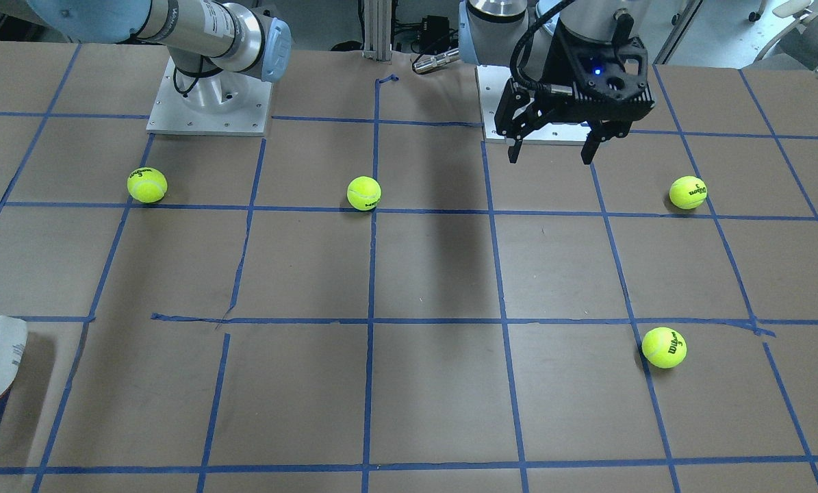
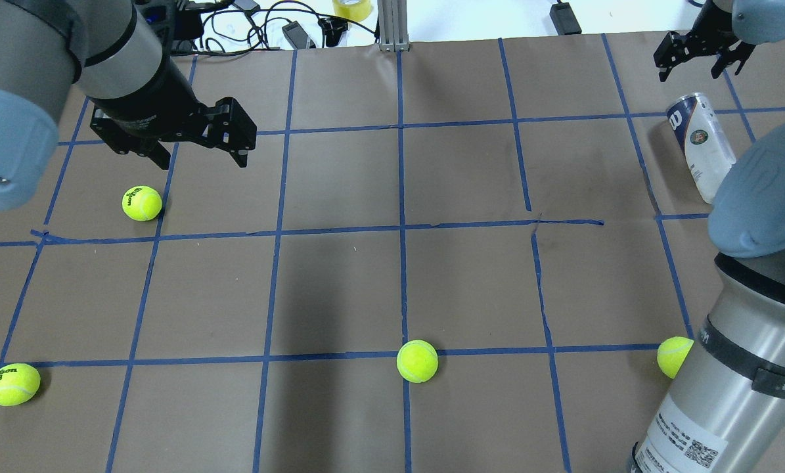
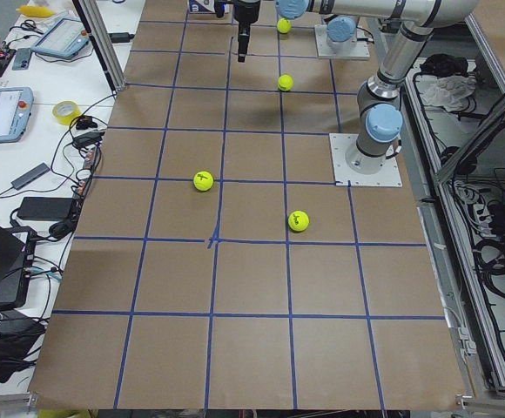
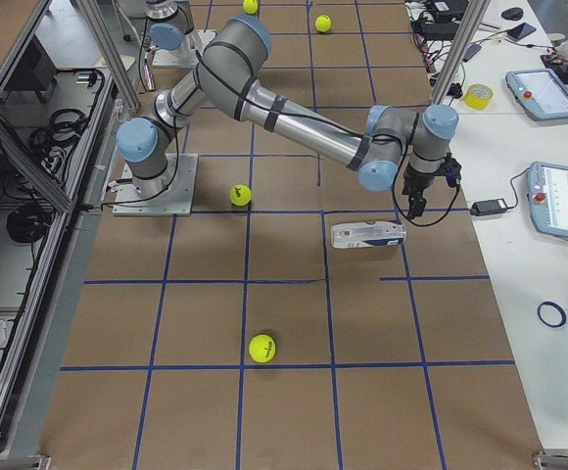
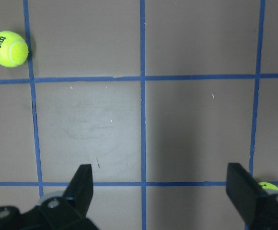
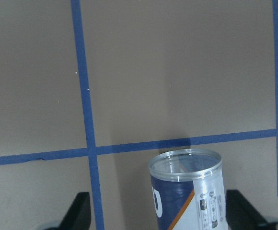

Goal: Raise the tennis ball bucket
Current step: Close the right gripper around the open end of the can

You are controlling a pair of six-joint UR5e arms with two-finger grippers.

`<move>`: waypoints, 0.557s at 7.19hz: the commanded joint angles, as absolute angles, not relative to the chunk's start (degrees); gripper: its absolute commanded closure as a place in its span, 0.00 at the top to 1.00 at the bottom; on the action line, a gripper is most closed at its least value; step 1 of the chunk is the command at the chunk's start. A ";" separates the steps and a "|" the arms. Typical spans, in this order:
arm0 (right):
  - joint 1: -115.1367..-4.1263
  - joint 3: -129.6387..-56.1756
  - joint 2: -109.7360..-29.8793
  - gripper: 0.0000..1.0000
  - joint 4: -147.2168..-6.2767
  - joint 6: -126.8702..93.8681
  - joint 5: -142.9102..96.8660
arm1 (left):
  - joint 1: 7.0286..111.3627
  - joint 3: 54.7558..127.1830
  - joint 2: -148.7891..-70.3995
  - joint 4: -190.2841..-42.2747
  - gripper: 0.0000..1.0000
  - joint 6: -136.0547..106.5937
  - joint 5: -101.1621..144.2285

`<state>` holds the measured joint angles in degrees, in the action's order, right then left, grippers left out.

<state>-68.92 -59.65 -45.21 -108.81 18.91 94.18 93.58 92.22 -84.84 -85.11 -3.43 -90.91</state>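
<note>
- My right claw [image 2: 690, 71] hangs over the table with its fingers spread wide and nothing in its grip.
- The tennis ball bucket [image 6: 189, 191] lies on its side just below that claw. In the right wrist view its clear open rim shows between my two fingers [image 6: 79, 213], and they do not touch it.
- From the rim under the claw, the bucket's navy band and then its white label run back toward the robot's base.
- The bucket rests on the brown-papered table [image 2: 471, 276], which is crossed by a grid of blue tape [image 2: 402, 226].
- Well back from the right claw, toward the base, one tennis ball [image 2: 672, 357] is half hidden by my right arm.
- A middle ball [image 2: 417, 360] lies further along that same tape line.
- My left claw [image 1: 552, 156] is well apart from the bucket, on the other side of the table. It is also wide open and empty, raised above the paper.
- In the overhead view a near ball [image 2: 142, 203] lies close by one left finger.
- A last ball [image 2: 13, 383] lies back toward the base, well apart from the left claw.
</note>
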 commanded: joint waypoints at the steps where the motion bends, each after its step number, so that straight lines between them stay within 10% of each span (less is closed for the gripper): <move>1: -67.07 -60.03 -43.69 1.00 -109.42 21.09 94.31 | 93.60 90.09 -84.28 -85.34 1.00 -3.34 -88.95; 4: -66.01 -60.47 -40.70 1.00 -109.86 24.06 94.13 | 93.87 90.35 -84.37 -86.13 1.00 -3.43 -89.03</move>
<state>-66.80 -60.25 -41.94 -109.60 22.23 94.31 93.70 90.24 -84.10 -85.89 -3.38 -88.94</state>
